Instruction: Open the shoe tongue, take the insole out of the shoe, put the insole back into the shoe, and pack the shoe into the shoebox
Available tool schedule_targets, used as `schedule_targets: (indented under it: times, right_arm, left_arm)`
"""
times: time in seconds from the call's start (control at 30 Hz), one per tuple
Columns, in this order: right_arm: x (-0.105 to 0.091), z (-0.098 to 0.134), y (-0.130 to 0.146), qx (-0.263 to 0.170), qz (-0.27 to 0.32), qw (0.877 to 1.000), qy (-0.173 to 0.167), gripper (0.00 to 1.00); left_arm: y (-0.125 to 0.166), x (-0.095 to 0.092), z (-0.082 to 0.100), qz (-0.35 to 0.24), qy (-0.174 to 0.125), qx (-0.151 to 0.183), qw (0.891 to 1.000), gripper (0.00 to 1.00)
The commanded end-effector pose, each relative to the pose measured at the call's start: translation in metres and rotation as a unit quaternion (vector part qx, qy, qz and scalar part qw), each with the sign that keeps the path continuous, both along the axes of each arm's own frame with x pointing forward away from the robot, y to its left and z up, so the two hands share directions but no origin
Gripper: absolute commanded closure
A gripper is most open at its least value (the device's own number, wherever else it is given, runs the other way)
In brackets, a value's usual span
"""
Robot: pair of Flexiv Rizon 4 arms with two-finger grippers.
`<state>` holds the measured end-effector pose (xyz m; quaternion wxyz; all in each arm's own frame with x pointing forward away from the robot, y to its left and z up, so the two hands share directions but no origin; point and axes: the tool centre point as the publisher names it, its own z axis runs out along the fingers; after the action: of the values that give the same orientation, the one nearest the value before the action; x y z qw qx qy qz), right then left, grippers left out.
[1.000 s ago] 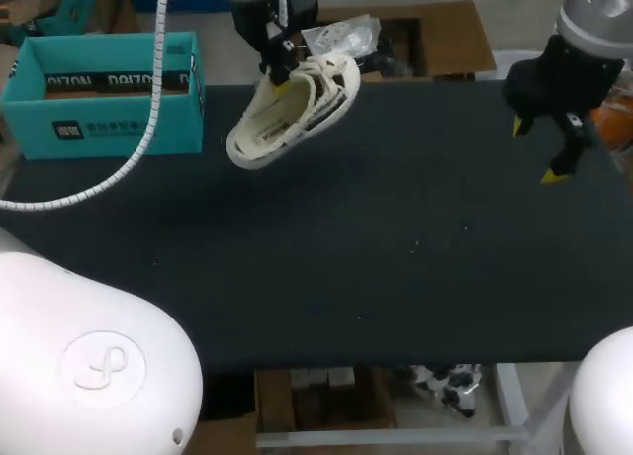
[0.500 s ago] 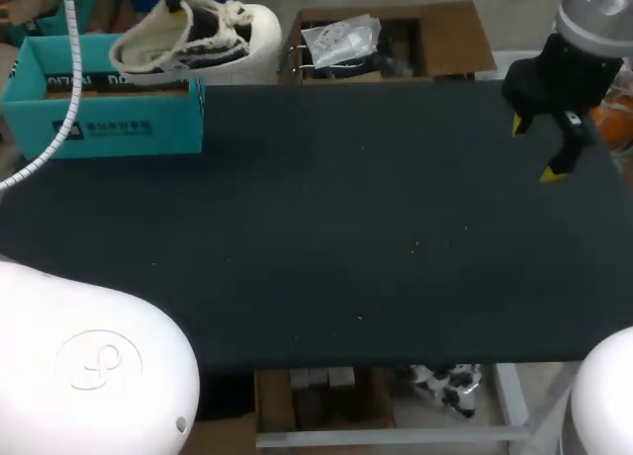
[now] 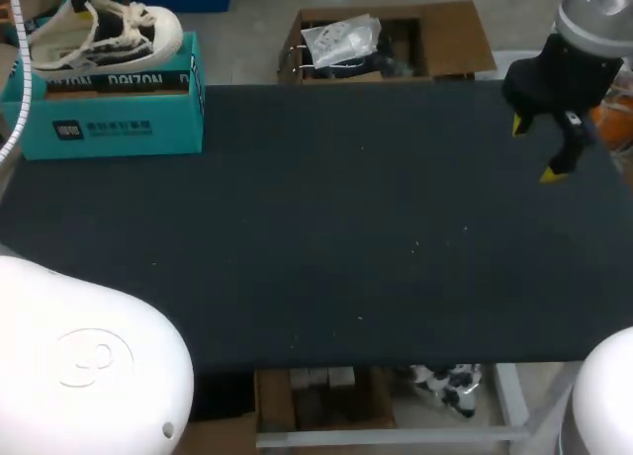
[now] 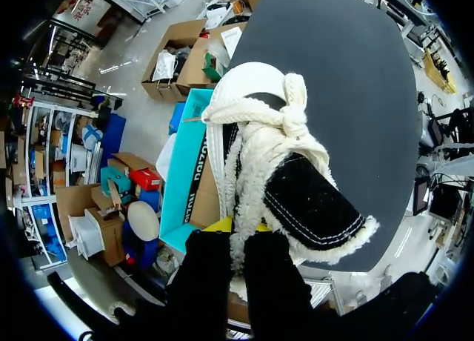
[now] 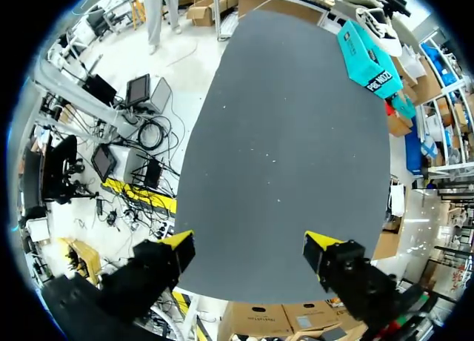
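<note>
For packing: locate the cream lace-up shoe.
Head view, far left: the cream lace-up shoe is over the teal cardboard shoebox, held in the left gripper.

Cream shoe [image 3: 104, 35] with black bits (white stitching along the edges), teal shoebox [image 3: 119, 129], plain black table [image 3: 346, 227].

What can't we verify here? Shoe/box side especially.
- Insole: tongue of the shoe covers the opening in left wrist view; too small in head view.
- Shoebox interior: mostly hidden by the shoe.
- Left end effector: cut by head view's top edge; tips mostly buried in shoe.
</note>
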<state>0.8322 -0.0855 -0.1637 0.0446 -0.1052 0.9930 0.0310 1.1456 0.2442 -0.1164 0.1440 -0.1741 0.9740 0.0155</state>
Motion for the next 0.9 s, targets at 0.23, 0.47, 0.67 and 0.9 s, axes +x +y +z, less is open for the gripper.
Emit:
schedule_targets:
  times: [0.23,0.47,0.67,0.9]
  right_arm:
    - [0.0,0.001,-0.001,0.0,0.0,1.0,0.001,0.0]
    - [0.0,0.001,-0.001,0.0,0.0,1.0,0.001,0.0]
    - [0.0,0.001,-0.001,0.0,0.0,1.0,0.001,0.0]
    - [0.0,0.001,-0.001,0.0,0.0,1.0,0.001,0.0]
  left_arm:
    - [0.051,0.044,-0.065,-0.004,0.06,0.004,0.998,1.0]
    - [0.056,0.047,-0.098,-0.024,0.078,0.029,0.996,1.0]
    - [0.055,0.058,-0.132,-0.047,0.122,0.033,0.991,1.0]
    - [0.049,0.063,-0.164,-0.063,0.158,0.033,0.985,1.0]
